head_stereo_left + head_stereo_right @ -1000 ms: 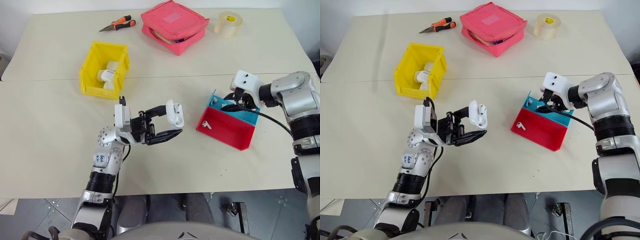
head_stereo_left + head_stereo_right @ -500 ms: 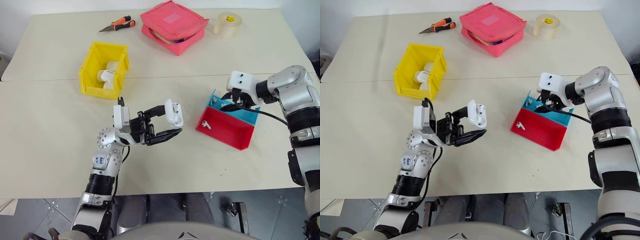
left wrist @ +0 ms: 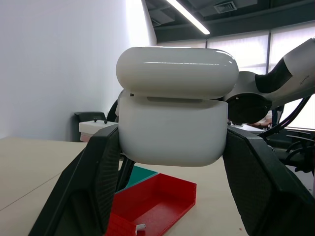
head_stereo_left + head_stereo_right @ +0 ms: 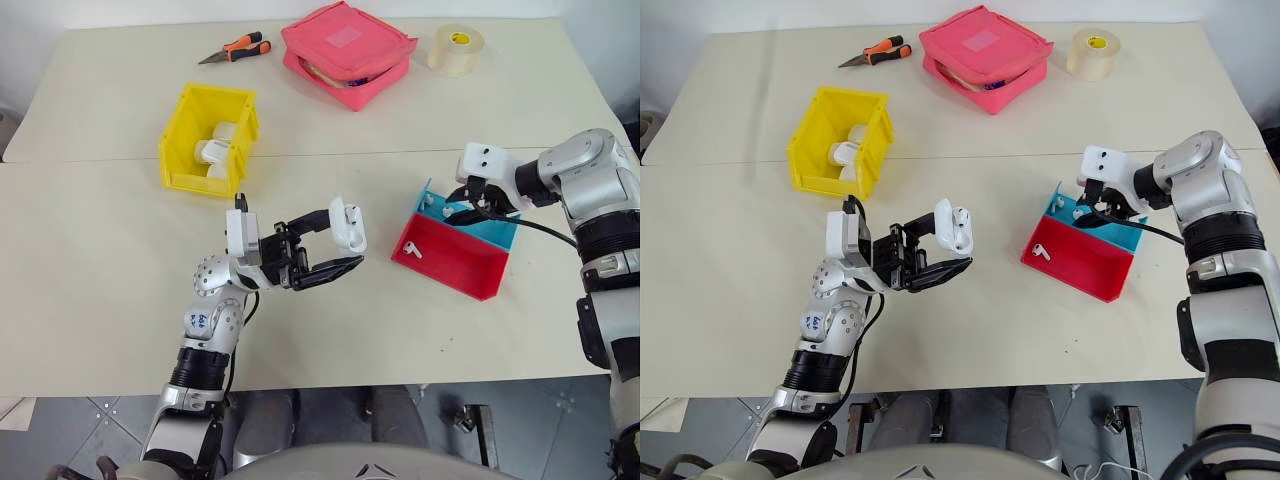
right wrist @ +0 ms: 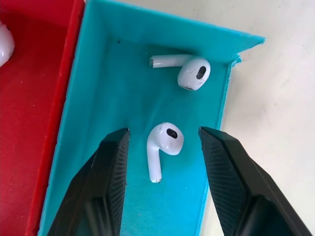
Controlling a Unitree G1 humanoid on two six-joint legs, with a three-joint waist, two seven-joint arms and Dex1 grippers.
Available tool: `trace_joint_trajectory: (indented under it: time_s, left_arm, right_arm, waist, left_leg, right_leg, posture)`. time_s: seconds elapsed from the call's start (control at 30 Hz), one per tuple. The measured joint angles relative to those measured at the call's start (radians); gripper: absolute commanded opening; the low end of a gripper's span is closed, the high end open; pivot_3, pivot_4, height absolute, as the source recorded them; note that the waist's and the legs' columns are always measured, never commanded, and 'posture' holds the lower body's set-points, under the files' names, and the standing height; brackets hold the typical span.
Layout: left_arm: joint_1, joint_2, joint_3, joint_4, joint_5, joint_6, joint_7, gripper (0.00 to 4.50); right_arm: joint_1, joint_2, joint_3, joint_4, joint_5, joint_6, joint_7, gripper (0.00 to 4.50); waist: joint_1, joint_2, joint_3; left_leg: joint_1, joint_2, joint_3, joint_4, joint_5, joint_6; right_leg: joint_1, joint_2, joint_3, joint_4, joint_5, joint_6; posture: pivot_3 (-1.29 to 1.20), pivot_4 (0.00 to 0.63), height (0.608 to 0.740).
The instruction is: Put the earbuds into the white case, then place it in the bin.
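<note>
Two earbuds lie loose on the floor of the blue tray (image 5: 98, 162), apart from each other: one earbud (image 5: 164, 144) sits right between my right gripper's (image 5: 164, 162) two black fingers, which stand spread on either side of it without touching it, and the second earbud (image 5: 184, 70) lies beyond it near the tray's far corner. A third earbud (image 4: 414, 250) rests in the red tray (image 4: 470, 272) that sits against the blue one, on the table's (image 4: 100, 250) right part. The white case (image 4: 349, 225) is up off the table in my left gripper (image 4: 335, 245), clamped by its lower body between both fingers, with its flip lid standing ajar above the body. The yellow bin (image 4: 180, 140) stands well to the left and farther back, its walls upright, with a couple of white objects (image 4: 215, 150) inside that I cannot make out. Along the far edge of the table lie orange-handled pliers (image 4: 236, 48), a pink zip pouch (image 4: 348, 50) and a roll of clear tape (image 4: 457, 47), all well apart from my arms.
</note>
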Motion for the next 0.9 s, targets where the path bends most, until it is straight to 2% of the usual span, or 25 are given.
trace_joint_trajectory:
  time_s: [0.1,0.43,0.6,0.73,0.9]
  left_arm:
    - [0.0,0.004,0.0,-0.001,0.0,0.0,0.0,2.75]
    - [0.0,0.013,0.0,-0.002,0.0,0.0,0.0,2.75]
    - [0.0,0.013,0.0,-0.002,0.0,-0.001,-0.003,2.75]
    - [-0.003,0.012,-0.001,0.001,0.0,0.0,-0.006,2.75]
    - [-0.019,0.011,-0.001,0.003,-0.002,0.023,-0.01,2.75]
  right_arm:
    - [0.0,0.0,0.0,0.007,0.0,-0.001,0.009,0.8]
    - [-0.002,0.0,-0.007,0.018,0.0,0.002,0.006,0.8]
    - [0.038,-0.005,-0.057,-0.029,0.033,0.05,-0.015,0.8]
    - [0.106,-0.043,-0.197,-0.179,0.162,0.169,-0.022,0.8]
    - [0.243,-0.069,-0.401,-0.47,0.365,0.334,-0.056,0.8]
  waist:
    - [0.0,0.0,0.0]
    - [0.0,0.0,0.0]
    - [0.0,0.0,0.0]
    - [0.003,0.002,0.001]
    - [0.006,0.002,0.002]
  left_leg:
    - [0.001,0.0,0.0,0.0,0.0,0.0]
    - [0.001,0.0,0.0,0.001,0.0,0.0]
    - [0.0,0.0,0.0,0.001,0.0,0.0]
    - [-0.002,0.0,0.0,0.001,0.0,0.0]
    - [-0.002,0.0,0.0,0.0,0.0,0.0]
  right_leg:
    - [0.001,0.0,0.0,0.0,0.0,0.0]
    - [0.001,0.0,0.0,0.0,0.0,0.0]
    - [0.001,0.0,0.0,0.001,0.0,0.0]
    - [-0.002,0.0,0.0,0.0,0.0,0.0]
    - [-0.001,0.0,-0.001,0.0,0.0,0.0]
  posture:
    - [0.0,0.15,0.74]
    - [0.0,0.15,0.74]
    - [0.0,0.15,0.74]
    - [0.0,0.15,0.74]
    - [0.0,0.15,0.74]
